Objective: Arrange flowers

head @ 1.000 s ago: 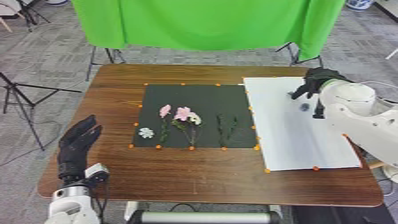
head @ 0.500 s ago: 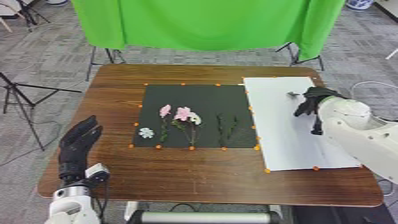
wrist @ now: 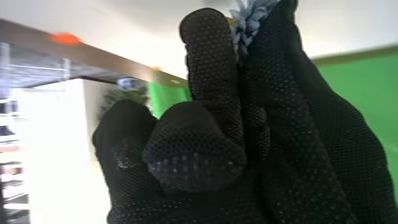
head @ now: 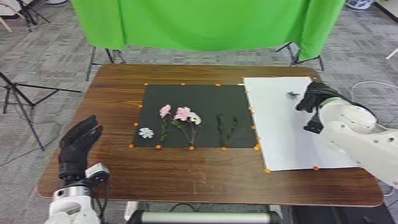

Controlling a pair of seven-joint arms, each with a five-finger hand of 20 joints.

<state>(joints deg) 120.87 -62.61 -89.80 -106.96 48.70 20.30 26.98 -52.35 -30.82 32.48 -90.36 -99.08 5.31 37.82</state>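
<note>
The right hand (head: 317, 98) has its fingers closed on a blue-grey flower (wrist: 250, 24), petals showing between them; a second ago that flower lay on the white sheet (head: 289, 142) beside the fingers, and the hand was farther from the robot. A small grey-green piece (head: 293, 94) lies on the sheet just beyond the hand, its place unchanged. Across to the hand's left, the dark mat (head: 200, 92) on the bench (head: 195, 172) holds pink flowers (head: 182, 113), a white flower (head: 146, 133) and green stems (head: 222, 131), all as before. Farther left, the left hand (head: 75, 150) stays relaxed, fingers extended.
</note>
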